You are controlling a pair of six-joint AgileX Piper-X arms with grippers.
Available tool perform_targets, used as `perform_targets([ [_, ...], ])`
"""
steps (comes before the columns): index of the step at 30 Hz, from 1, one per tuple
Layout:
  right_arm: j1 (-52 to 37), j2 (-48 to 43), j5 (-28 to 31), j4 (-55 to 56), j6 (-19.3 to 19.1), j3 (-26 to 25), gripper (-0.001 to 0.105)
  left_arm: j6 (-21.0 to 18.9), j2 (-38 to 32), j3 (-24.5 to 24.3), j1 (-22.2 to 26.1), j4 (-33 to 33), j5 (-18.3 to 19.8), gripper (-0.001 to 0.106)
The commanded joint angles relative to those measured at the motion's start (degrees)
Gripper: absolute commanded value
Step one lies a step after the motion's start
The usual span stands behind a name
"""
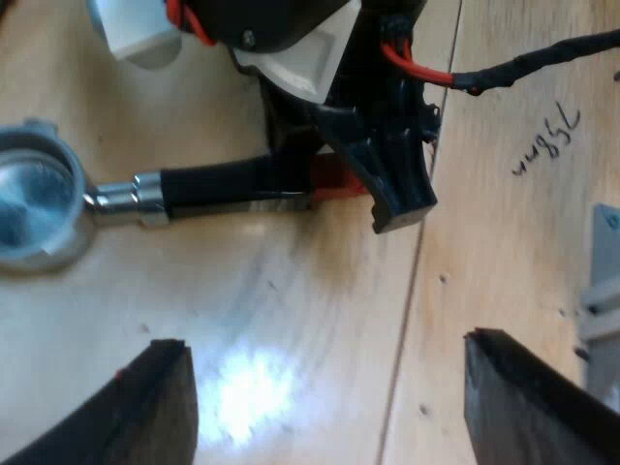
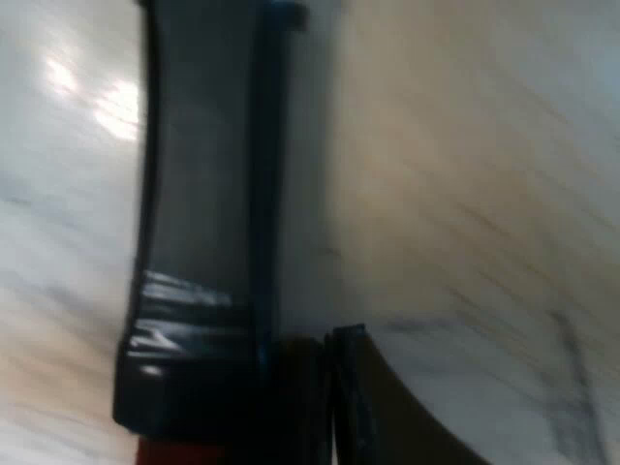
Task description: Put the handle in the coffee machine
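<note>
The holder [image 1: 34, 208] is lying flat on the table [image 1: 291, 320], its handle [image 1: 232, 184] running from the basket toward three o'clock, and the right gripper [image 1: 383, 184] is shut beside it near the red end [image 1: 334, 186]. The left gripper [image 1: 329, 407] is hovering at the handle's six o'clock, spread wide and holding nothing. I judge the right arm should be lifting it level, watching that a grip so near the tip is not slipping.

Silver metal holder [image 1: 39, 208] with a black handle [image 1: 232, 184] (red at its end); pale wood-grain table [image 1: 320, 291] bearing dark scribbled marks [image 1: 547, 140].
</note>
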Motion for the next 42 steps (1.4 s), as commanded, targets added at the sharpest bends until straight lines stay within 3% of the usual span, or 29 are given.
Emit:
perform_targets([
  [1,1.1,0.1,-0.1,-2.9,-0.1,0.0,0.0,0.3,-0.2,-0.1,0.2,3.0,-0.6,0.062],
  [8,2.1,0.9,-1.9,-13.6,5.3,0.0,0.0,0.3,-0.3,-0.1,2.3,7.9,-1.1,0.062],
  [18,2.1,5.0,-8.1,-25.0,8.9,0.0,0.0,0.3,-3.2,-0.1,8.6,8.3,-1.1,0.062],
  [25,2.1,5.7,-6.0,-35.1,12.5,0.0,0.0,0.3,-3.1,-0.1,9.9,9.5,-1.3,0.062],
  [29,2.1,5.7,-4.8,-39.7,12.6,0.0,0.0,0.3,-3.1,-0.1,9.9,9.5,-1.3,0.062],
  [42,2.1,2.0,-4.0,-37.9,12.1,0.0,0.0,0.3,-3.1,-0.1,9.9,9.5,-2.1,0.062],
])
